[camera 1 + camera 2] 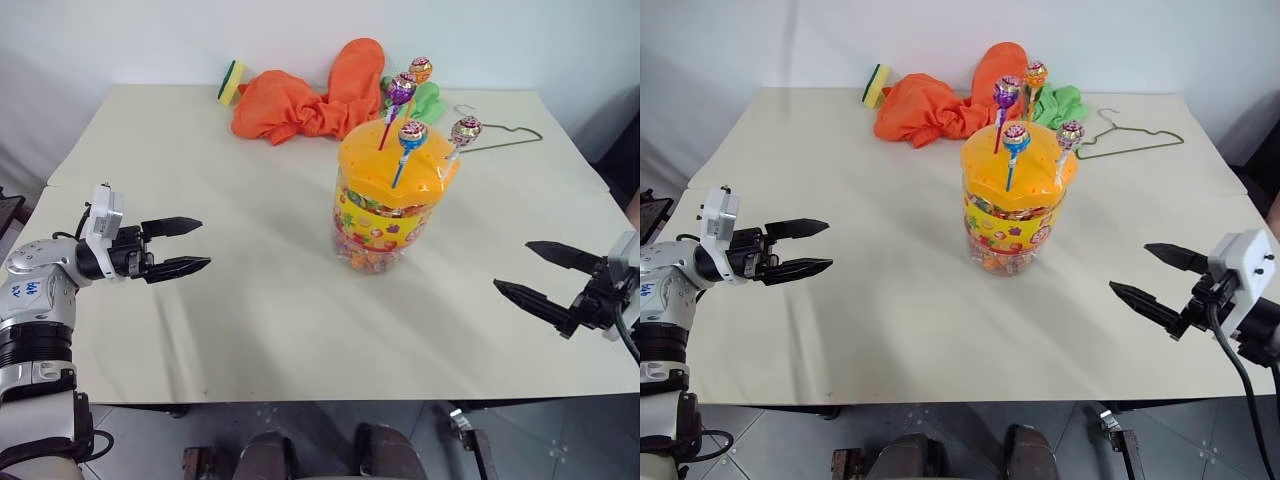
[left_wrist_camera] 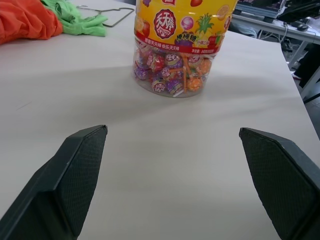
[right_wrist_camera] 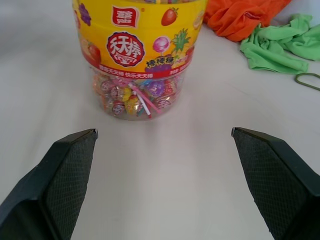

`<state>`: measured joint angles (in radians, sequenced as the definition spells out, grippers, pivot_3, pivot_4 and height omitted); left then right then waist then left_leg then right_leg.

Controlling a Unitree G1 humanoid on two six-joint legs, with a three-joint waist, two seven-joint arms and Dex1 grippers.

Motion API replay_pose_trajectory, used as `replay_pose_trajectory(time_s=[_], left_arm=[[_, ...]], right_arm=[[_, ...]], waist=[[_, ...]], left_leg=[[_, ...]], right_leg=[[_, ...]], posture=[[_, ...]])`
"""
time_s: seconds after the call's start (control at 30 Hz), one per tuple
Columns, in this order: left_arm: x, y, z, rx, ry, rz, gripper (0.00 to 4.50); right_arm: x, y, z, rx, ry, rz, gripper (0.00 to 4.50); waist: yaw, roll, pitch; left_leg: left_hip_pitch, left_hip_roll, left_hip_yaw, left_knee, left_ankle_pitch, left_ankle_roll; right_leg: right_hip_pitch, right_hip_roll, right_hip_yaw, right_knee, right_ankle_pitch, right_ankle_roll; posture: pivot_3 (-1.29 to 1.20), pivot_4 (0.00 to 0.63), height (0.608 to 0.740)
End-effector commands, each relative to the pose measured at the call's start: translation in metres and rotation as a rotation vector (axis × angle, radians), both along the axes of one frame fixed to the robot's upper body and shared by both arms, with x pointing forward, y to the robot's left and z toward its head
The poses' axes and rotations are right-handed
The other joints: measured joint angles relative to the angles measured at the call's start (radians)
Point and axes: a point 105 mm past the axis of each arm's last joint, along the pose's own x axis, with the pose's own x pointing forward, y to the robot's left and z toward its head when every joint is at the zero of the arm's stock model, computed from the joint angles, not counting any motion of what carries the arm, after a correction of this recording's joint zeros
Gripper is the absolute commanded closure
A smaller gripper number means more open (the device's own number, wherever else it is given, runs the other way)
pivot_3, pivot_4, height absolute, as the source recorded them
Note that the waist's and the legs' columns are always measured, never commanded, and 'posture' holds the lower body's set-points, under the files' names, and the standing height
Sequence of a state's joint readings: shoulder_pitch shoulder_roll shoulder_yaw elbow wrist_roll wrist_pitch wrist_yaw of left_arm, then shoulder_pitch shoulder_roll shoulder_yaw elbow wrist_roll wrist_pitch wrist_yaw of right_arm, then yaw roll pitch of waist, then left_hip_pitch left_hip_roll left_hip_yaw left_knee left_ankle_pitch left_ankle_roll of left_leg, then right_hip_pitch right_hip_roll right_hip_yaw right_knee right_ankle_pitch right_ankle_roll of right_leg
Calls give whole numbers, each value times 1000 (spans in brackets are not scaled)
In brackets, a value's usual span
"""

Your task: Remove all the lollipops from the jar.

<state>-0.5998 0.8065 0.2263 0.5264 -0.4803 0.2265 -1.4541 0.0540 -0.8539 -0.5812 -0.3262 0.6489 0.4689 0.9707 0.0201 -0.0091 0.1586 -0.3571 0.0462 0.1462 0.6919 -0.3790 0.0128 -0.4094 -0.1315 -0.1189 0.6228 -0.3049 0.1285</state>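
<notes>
A: How do the pincers stand?

B: The left gripper [image 1: 190, 246] hangs over the left side of the table [image 1: 250, 330], fingers spread wide, holding nothing. The right gripper [image 1: 535, 273] does the same over the right side, jaws apart and empty. Both point inward toward the middle.

A: And what sits between them?

B: The jar [image 1: 390, 205], upright near the table's centre, well apart from either gripper. Its orange lid is on, and all four lollipops [image 1: 412, 133] stand with their sticks poked through the lid's holes: purple, orange, blue and a pinkish one. Wrapped candies show through its clear lower wall.

A: Anything beyond it?

B: An orange cloth [image 1: 300, 100] behind the jar, a green cloth [image 1: 428, 100] beside that, a yellow sponge [image 1: 231, 82] to its left, and a wire hanger [image 1: 500, 132] toward the far right.
</notes>
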Motion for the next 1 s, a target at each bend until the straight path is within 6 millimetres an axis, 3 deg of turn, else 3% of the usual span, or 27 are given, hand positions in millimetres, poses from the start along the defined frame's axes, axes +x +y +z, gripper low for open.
replay_pose_trajectory(time_s=[0.03, 0.27, 0.43, 0.6, 0.73, 1.0], left_arm=[[-4, 0, 13, -1, -49, -4, 0], [2, -2, 16, 67, -100, 87, 0], [-1, -17, 34, 60, -122, 54, 0], [-7, -38, 63, -11, -186, -108, 0], [-2, -67, 84, -63, -279, -253, 0], [18, -136, 115, -180, -401, -486, 0]], right_arm=[[4, -1, 9, -24, -39, 8, 14], [9, -1, 9, -21, -48, 7, 14], [10, 5, 12, -8, -59, 33, 14], [0, 17, 26, 18, -64, 110, 14], [-15, 33, 30, 35, -39, 208, 14], [-18, 41, 46, 73, -121, 187, 14]], waist=[[0, 0, 0], [1, 0, 0], [2, 0, 0], [3, 0, 0], [9, 0, 0], [5, -3, 2]], left_leg=[[0, 0, 0, 0, 0, 0], [0, 0, 0, 1, 0, 0], [-1, 0, 0, 2, 0, 0], [-1, 0, -1, 3, 0, 0], [-3, 0, -2, 6, 0, 0], [-6, 0, -3, 7, 0, 1]], right_leg=[[0, 0, 0, 0, 0, 0], [0, 0, 0, 1, 0, 0], [0, 0, 0, 1, 0, 0], [0, 0, 0, 1, 0, 0], [0, 0, -2, 2, 0, 0], [-1, 0, -2, 2, 0, 0]], posture=[[0, 150, 740], [0, 150, 740], [0, 150, 740], [0, 150, 740], [0, 150, 740], [0, 150, 740]])
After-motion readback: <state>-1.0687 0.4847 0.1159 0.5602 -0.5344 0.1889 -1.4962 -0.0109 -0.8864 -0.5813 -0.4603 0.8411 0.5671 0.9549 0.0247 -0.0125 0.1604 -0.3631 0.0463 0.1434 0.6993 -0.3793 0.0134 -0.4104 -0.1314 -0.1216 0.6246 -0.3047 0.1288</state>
